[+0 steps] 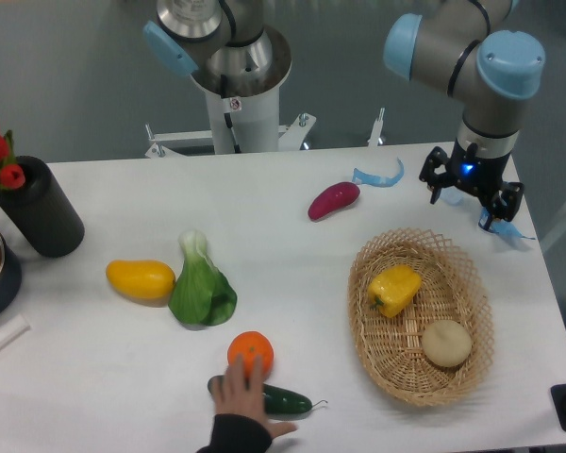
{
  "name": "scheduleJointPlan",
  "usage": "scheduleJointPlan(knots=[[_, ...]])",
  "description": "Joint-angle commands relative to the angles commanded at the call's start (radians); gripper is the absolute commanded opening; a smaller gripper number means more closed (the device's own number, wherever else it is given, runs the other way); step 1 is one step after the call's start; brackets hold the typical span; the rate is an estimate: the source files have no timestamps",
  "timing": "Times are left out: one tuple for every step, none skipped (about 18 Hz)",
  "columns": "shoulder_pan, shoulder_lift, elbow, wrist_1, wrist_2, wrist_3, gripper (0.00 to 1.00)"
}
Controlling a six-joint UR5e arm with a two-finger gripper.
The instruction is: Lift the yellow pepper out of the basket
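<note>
**Mia:** Where is the yellow pepper [393, 289] sitting?

**Sam:** It is lying inside the basket [472, 283], in the far left part. A round beige lump [446, 343] is resting just beside it, nearer to us. The basket is sitting on the right side of the tabletop [292, 274].

**Mia:** What is the tool [471, 195] doing?

**Sam:** It is hanging above the tabletop, past the far right edge of the basket. It is not touching the pepper, and it is holding nothing. Its fingers are looking spread apart, I think so the pepper can fit between them.

**Mia:** Whose hand [242, 396] is that?

**Sam:** A person's hand is reaching in from the near edge. It is touching the orange [251, 352] and the cucumber [281, 400], well away from the basket.

**Mia:** What else is lying around?

**Sam:** A green leafy vegetable [202, 288] and a long yellow fruit [141, 279] are lying on the left. A purple eggplant [333, 200] is lying far back. I think the tool needs to be coming down over the pepper next.
</note>
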Motion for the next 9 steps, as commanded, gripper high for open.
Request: scheduleJointPlan(knots=[[-0.002, 0.000, -0.015, 0.017, -0.005, 0.000, 1.00], [0.000, 0.000, -0.034, 0.040, -0.017, 0.000, 1.00], [-0.003, -0.002, -0.051, 0.070, -0.031, -0.005, 1.00], [-0.008, -0.006, -0.057, 0.093, -0.038, -0.024, 1.00], [-0.012, -0.017, -0.055, 0.098, -0.047, -0.070, 1.00], [-0.017, -0.023, -0.055, 0.098, -0.055, -0.093, 1.00], [-0.029, -0.032, -0.052, 0.098, -0.060, -0.115, 1.00], [-0.040, -0.043, -0.048, 0.100, -0.060, -0.138, 1.00], [-0.047, -0.058, -0.037, 0.101, -0.060, -0.152, 1.00]])
